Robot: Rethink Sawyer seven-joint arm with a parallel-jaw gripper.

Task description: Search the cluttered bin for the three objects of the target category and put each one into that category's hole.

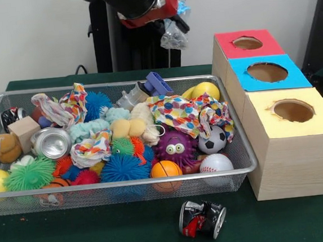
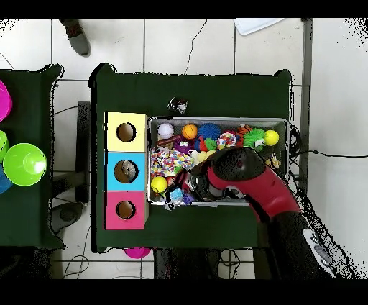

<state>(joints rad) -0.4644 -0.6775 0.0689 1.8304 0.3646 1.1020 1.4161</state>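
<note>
Front view shows the gripper (image 1: 171, 19) at upper centre of the frame, its fingers clamped on a plastic bottle (image 1: 174, 35), crinkled and see-through with a bluish patch; no writing can be read on it. It hangs above the far rim of the wire bin (image 1: 240, 148), left of the red-topped hole (image 1: 247, 42) at upper right

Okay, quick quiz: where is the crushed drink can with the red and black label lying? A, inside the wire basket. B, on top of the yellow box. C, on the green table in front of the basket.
C: the crushed can lies on the green table, outside the wire basket.
</note>
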